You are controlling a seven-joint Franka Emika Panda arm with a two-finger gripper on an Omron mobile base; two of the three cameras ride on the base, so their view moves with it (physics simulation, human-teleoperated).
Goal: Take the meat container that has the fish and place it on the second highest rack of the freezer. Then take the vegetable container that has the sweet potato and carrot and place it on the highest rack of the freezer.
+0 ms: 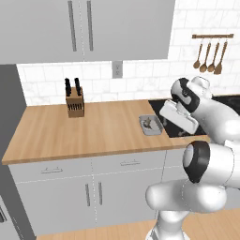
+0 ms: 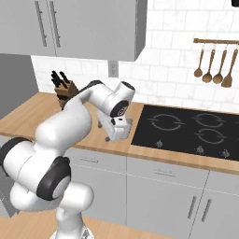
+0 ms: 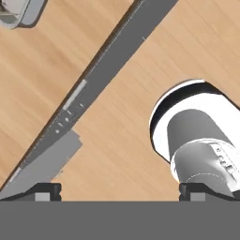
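The meat container [image 1: 152,126], a small light-grey tray, sits on the wooden counter near the cooktop with the silvery fish [image 1: 148,123] in it. My gripper [image 1: 191,125] hangs just right of the tray, over the counter's front edge, tilted downward. In the hand view a corner of the meat container [image 3: 18,11] shows at the top left, and the gripper [image 3: 119,191] is open with its tips wide apart and nothing between them. The freezer [image 1: 7,140] is a dark-grey side at the far left; its racks are hidden. The vegetable container, sweet potato and carrot are out of view.
A knife block [image 1: 75,101] stands at the back of the counter [image 1: 70,131]. The black cooktop [image 2: 186,126] lies right of the tray. Wooden utensils [image 1: 211,56] hang on the wall, and grey upper cabinets [image 1: 84,28] overhang the counter.
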